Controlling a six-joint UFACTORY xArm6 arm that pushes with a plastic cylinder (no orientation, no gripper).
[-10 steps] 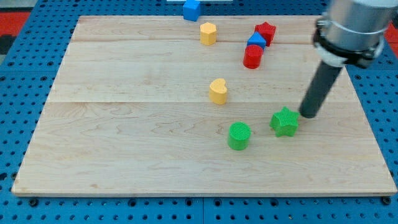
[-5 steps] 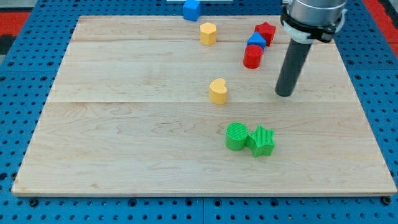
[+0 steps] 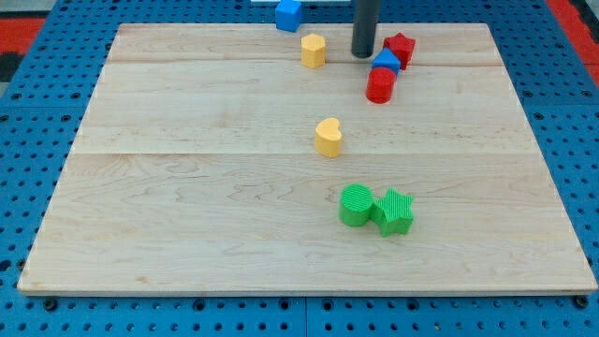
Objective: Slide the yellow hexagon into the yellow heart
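Yellow hexagon (image 3: 313, 50) smooth, left of my tip (image 3: 363, 54); yellow heart (image 3: 328, 138) below.

Colours only, as I saw them on the feed. The counter (image 3: 187, 187) was pale blond wood with faint grain and two darker seam lines running across it. Around it lay a bright blue pegboard (image 3: 37, 187) dotted with dark holes, with a patch of red at the view's top-left corner. The yellow hexagon (image 3: 313, 50) and yellow heart (image 3: 328, 137) were the same warm yellow. The red star (image 3: 402, 47) and red cylinder (image 3: 380, 86) matched in a saturated red. The blue cube (image 3: 288, 14) and a second blue block (image 3: 386, 63) were mid-blue. The green cylinder (image 3: 356, 205) and green star (image 3: 395, 211) were vivid green, both with fine ridged striping. My tip (image 3: 363, 53) was dark grey, near black.
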